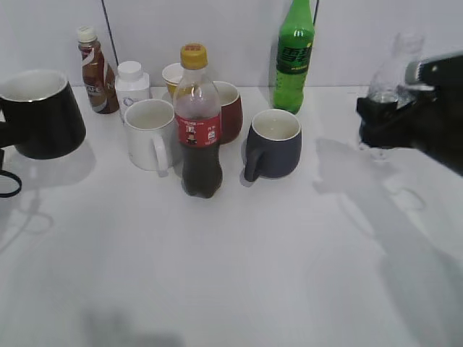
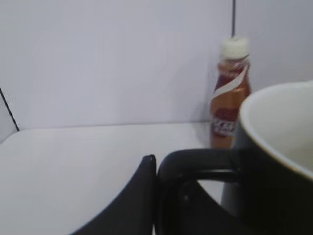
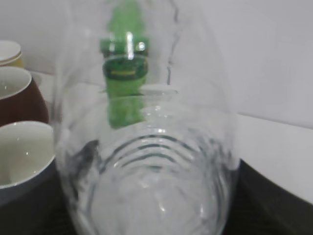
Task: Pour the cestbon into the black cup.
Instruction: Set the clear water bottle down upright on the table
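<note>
The black cup [image 1: 40, 116], glossy with a white inside, is at the far left of the exterior view. My left gripper [image 1: 3, 144] is shut on its handle [image 2: 195, 161], and the cup's rim fills the right of the left wrist view [image 2: 279, 147]. The cestbon [image 1: 391, 72], a clear uncapped bottle, stands upright in my right gripper [image 1: 383, 119], held above the table at the far right. It fills the right wrist view [image 3: 146, 161]. Its label is hidden by the gripper. Cup and bottle are far apart.
Between them stand a white mug [image 1: 150, 134], a cola bottle [image 1: 198, 123], a red mug [image 1: 230, 110], a dark grey-blue mug [image 1: 273, 143] and a tall green soda bottle [image 1: 294, 58]. A brown drink bottle [image 1: 94, 72], a white jar [image 1: 132, 85] and a yellow cup [image 1: 172, 74] stand behind.
</note>
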Robot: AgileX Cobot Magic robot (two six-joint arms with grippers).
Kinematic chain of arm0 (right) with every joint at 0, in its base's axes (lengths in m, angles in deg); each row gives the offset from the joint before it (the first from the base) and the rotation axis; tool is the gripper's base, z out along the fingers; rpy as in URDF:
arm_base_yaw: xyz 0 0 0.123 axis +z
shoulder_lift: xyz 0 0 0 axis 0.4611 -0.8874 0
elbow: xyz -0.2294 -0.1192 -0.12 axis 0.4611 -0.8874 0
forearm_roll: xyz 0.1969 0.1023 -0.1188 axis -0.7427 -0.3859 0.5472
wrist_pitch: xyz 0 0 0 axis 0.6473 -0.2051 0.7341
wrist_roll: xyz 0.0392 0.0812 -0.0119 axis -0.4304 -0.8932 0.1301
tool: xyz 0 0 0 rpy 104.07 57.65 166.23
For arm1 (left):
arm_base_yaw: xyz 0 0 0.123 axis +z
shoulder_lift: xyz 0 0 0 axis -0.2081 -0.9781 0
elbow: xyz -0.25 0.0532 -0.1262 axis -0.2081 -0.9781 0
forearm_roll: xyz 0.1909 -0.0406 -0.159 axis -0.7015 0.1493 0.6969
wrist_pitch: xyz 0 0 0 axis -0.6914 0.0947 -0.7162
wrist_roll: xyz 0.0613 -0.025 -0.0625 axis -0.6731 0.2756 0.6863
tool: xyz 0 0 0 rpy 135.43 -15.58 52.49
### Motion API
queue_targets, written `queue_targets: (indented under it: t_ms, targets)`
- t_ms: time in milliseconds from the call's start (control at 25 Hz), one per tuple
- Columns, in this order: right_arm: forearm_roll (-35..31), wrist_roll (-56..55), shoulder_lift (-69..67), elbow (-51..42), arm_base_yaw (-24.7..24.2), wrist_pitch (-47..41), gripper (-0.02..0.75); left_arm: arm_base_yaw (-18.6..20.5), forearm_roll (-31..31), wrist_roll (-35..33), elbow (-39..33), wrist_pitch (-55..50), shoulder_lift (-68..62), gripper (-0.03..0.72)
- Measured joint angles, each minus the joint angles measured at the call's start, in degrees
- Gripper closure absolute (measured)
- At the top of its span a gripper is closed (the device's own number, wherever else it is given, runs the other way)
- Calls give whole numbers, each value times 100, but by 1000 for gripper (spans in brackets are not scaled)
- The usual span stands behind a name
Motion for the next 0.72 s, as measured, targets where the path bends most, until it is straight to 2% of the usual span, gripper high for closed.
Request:
queue_targets:
  t_ms: [280, 480, 720]
  targets:
    - [131, -7, -1125, 201, -7, 1060, 253, 219, -611, 110, 739, 300, -1293, 643]
    - [131, -13, -1485, 341, -7, 1214, 253, 219, -702, 109, 933, 282, -1944, 643]
    - [145, -18, -1810, 350, -7, 1275, 253, 224, -698, 193, 945, 449, -2148, 643]
